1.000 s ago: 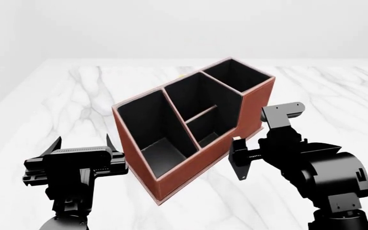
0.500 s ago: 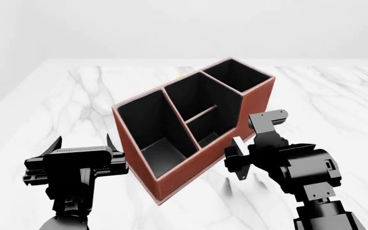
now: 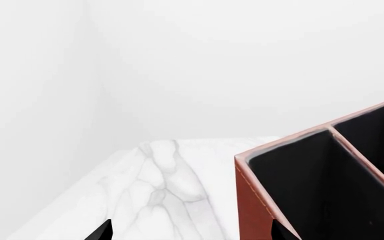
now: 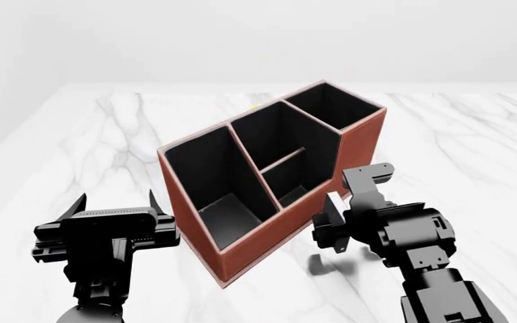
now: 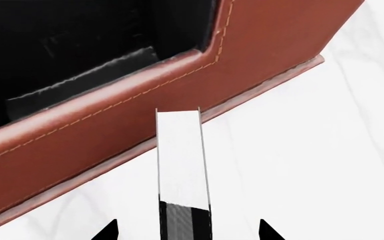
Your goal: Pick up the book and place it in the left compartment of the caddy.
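Your right gripper [image 4: 334, 225] is open around the book [image 4: 333, 212] standing upright, just beside the caddy [image 4: 272, 176] front wall, on the bench [image 4: 106, 141]. Left gripper [image 4: 118, 202] hovers open near the left compartment [image 4: 218, 185].

The white page edge and a black part of the thin black-covered book [image 5: 182, 170] are shown; its lower end is cropped.
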